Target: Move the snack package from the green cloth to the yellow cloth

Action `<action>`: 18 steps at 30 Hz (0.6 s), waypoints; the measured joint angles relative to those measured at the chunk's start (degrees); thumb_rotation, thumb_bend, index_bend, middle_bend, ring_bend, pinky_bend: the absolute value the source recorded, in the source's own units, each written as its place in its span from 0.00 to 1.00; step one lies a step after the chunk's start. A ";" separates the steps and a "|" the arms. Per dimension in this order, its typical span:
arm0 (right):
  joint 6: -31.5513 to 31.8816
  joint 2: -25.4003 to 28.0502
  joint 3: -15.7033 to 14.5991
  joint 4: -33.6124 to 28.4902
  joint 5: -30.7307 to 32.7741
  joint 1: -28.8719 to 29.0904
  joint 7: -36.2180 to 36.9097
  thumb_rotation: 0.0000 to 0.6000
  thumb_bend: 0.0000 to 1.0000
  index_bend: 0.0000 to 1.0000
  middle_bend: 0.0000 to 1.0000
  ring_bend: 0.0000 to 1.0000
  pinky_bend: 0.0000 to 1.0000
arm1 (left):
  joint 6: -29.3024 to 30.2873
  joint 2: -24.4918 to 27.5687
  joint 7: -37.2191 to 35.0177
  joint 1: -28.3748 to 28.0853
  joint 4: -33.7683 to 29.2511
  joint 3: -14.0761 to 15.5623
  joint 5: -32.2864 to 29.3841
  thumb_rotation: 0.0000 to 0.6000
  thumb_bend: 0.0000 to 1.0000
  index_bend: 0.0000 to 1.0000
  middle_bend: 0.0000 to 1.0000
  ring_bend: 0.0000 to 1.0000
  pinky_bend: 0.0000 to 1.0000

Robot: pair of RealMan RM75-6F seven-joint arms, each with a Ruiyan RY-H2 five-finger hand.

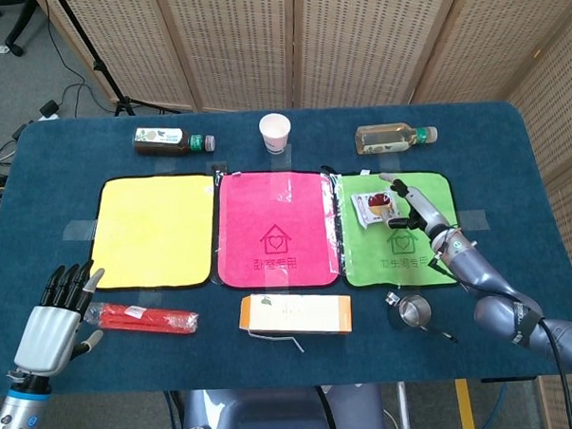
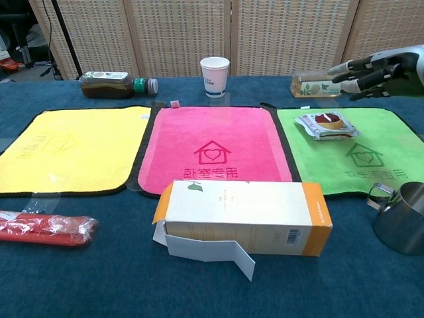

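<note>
The snack package [image 1: 375,208] [image 2: 326,124], clear wrap over a red-topped cake, lies on the far left part of the green cloth [image 1: 430,256] [image 2: 361,156]. My right hand [image 1: 414,209] [image 2: 372,68] hovers just right of and above it, fingers spread, holding nothing. The yellow cloth [image 1: 154,230] [image 2: 66,149] lies bare at the left. My left hand [image 1: 53,320] stays open near the table's front left corner, seen only in the head view.
A pink cloth [image 1: 277,229] lies between the two cloths. An orange-and-white carton [image 1: 295,315] and a red packet [image 1: 139,318] lie in front, a steel cup [image 1: 411,311] front right. Two bottles [image 1: 174,140] [image 1: 394,138] and a paper cup [image 1: 275,132] stand behind.
</note>
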 measured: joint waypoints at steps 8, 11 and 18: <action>-3.82 -2.44 -0.03 5.08 -2.75 0.63 1.68 1.00 0.65 0.06 0.00 0.00 0.00 | -0.19 -0.20 0.37 -0.10 -0.05 0.47 0.54 1.00 0.12 0.00 0.00 0.00 0.00; -5.27 -3.75 -0.12 7.54 -3.80 1.05 2.00 1.00 0.65 0.07 0.00 0.00 0.00 | -0.29 -0.34 0.62 -0.15 -0.01 0.66 0.80 1.00 0.13 0.00 0.00 0.00 0.00; -8.46 -6.08 0.37 11.90 -6.32 1.74 3.14 1.00 0.65 0.07 0.00 0.00 0.00 | -0.67 -0.52 0.89 -0.30 0.01 0.86 0.90 1.00 0.13 0.00 0.00 0.00 0.00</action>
